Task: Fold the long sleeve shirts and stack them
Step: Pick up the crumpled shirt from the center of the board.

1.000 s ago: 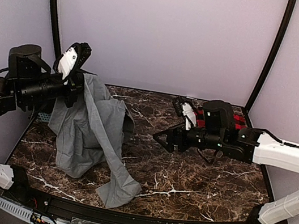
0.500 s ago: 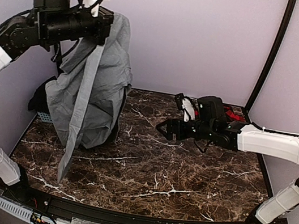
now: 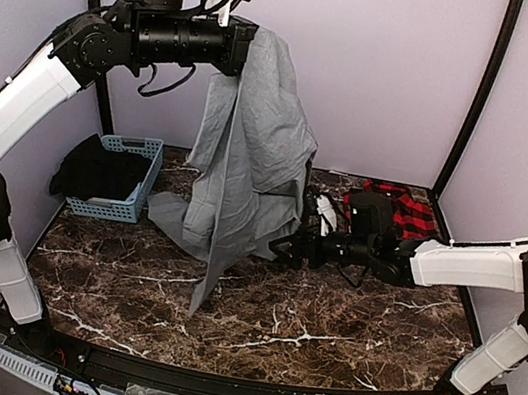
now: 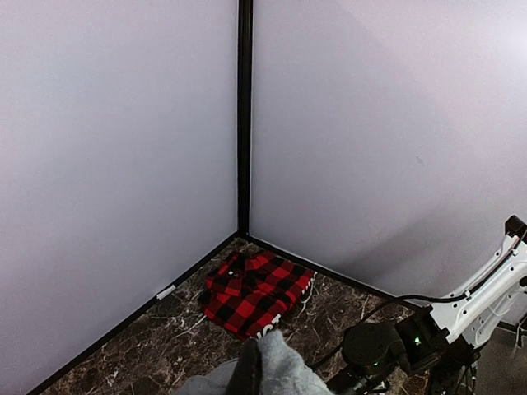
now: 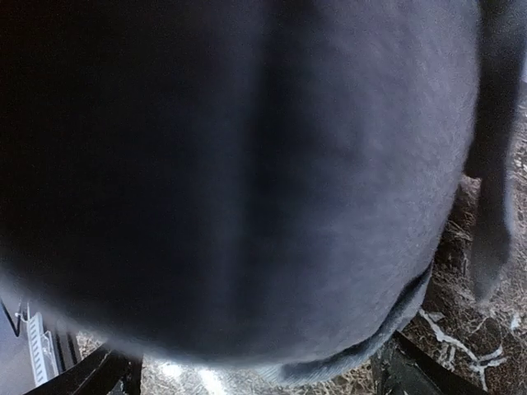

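**Grey shirt (image 3: 251, 155) hoisted high, second grip closing in**

Above and just right of the blue basket (image 3: 125, 147), the left arm (image 3: 14, 115) has swung up within the last second. Its jaws are clamped on the cloth's top, so it hangs full length over the worktop (image 3: 323, 329). Further right of the basket, the right arm (image 3: 466, 264) has slid in, jaws apart against the lower hem. Far right lies the plaid shirt (image 3: 408, 214), folded. Spreading likely follows.

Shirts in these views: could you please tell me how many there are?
2. The grey shirt hangs from the left gripper; the plaid shirt lies folded at the far right corner. The dark cloth in the basket is unclear.
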You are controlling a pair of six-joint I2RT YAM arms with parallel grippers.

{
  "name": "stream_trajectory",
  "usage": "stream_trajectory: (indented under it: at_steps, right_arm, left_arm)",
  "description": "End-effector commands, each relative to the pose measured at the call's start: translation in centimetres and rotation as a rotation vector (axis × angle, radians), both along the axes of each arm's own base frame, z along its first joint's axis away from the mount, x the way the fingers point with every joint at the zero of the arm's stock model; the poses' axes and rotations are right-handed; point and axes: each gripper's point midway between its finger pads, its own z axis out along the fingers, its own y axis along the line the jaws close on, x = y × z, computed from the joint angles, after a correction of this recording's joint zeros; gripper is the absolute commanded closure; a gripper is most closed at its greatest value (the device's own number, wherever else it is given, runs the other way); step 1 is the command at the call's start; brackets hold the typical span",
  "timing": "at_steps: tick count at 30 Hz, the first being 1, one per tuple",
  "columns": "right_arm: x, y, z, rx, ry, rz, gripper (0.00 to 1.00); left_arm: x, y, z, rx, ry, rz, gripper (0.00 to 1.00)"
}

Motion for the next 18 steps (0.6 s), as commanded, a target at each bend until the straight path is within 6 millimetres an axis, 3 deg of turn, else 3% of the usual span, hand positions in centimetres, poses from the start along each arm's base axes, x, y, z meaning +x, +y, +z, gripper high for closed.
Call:
stream_trajectory:
  at_steps: [1, 4, 7, 11, 12, 13, 14, 15, 17, 18]
  right_arm:
    - [1.6, -0.2, 0.0, -0.032, -0.075, -0.048, 0.1]
    - [1.2, -0.9, 1.1, -0.023, -0.106, -0.056, 0.1]
    - [0.3, -2.0, 1.8, -0.032, -0.112, -0.061, 0.1]
    - [-1.5, -3.6, 0.7, -0.084, -0.078, -0.041, 0.1]
    - [-1.8, -4.0, 0.4, -0.1, -0.069, -0.044, 0.11]
    - [-2.2, -4.4, 0.0, -0.114, -0.058, -0.045, 0.11]
    - [-2.5, -4.8, -0.3, -0.122, -0.05, -0.046, 0.11]
    - [-2.8, -5.1, -0.5, -0.129, -0.041, -0.051, 0.11]
    - [-3.0, -5.6, -1.2, -0.141, -0.026, -0.064, 0.11]
    - [-3.0, -5.8, -1.7, -0.151, -0.017, -0.071, 0.11]
  left_arm:
    - [-3.3, 1.7, 4.0, -0.096, -0.054, -0.072, 1.0]
    - [-3.8, 3.0, 3.4, -0.065, -0.077, -0.049, 1.0]
    - [-3.7, 4.0, 1.6, -0.005, -0.098, -0.01, 1.0]
    - [-2.9, 6.0, -4.4, 0.099, -0.046, 0.093, 1.0]
    - [-2.4, 6.9, -7.2, 0.149, -0.016, 0.147, 1.0]
    - [-2.5, 7.8, -7.7, 0.149, -0.014, 0.176, 1.0]
    - [-1.8, 8.5, -10.7, 0.204, 0.021, 0.23, 1.0]
    - [-1.8, 9.3, -11.4, 0.203, 0.035, 0.256, 1.0]
    - [-1.6, 10.1, -15.5, 0.266, 0.088, 0.29, 1.0]
    - [-1.5, 10.3, -16.3, 0.278, 0.095, 0.3, 1.0]
